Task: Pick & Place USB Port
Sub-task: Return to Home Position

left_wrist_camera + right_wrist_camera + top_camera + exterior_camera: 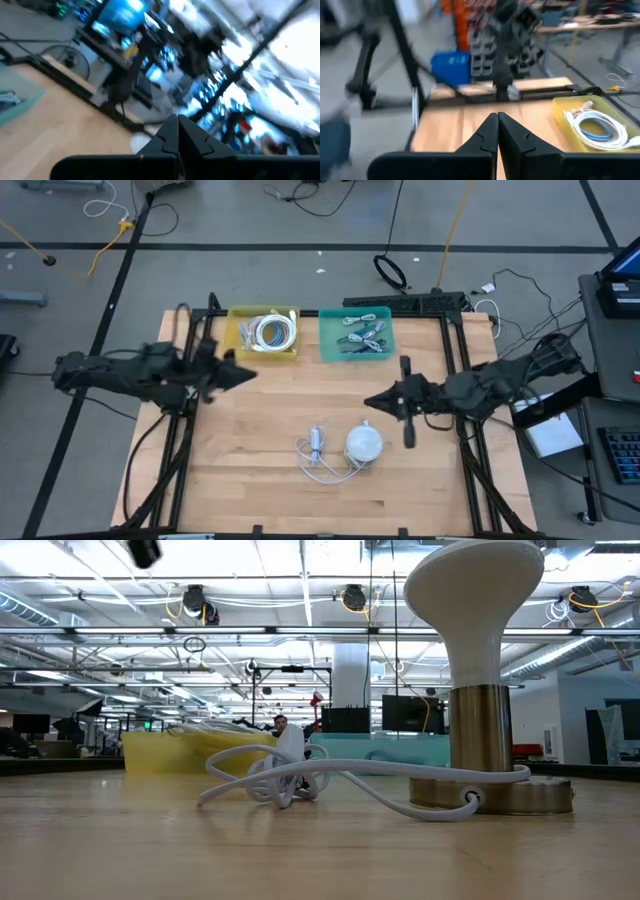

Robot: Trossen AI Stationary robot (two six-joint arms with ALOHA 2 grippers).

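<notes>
A white cord (pixel 318 452) with a grey USB plug end (pixel 316 438) lies in loose loops on the wooden table, near its front middle. In the low view the cord (pixel 285 775) runs to the brass base of a small lamp. My left gripper (pixel 245 375) hangs shut above the table's left part, pointing right, in front of the yellow bin; its wrist view shows the fingertips (pixel 177 131) together. My right gripper (pixel 372 402) hangs shut above the table's right part, pointing left, its fingertips (pixel 497 125) together. Neither holds anything.
The lamp (pixel 364 442) with a white round top (pixel 470 600) stands right of the plug. At the far edge sit a yellow bin (pixel 235 340) holding a coiled white cable (pixel 597 127) and a teal bin (pixel 328 340) holding several small cables. The wood between the grippers is bare.
</notes>
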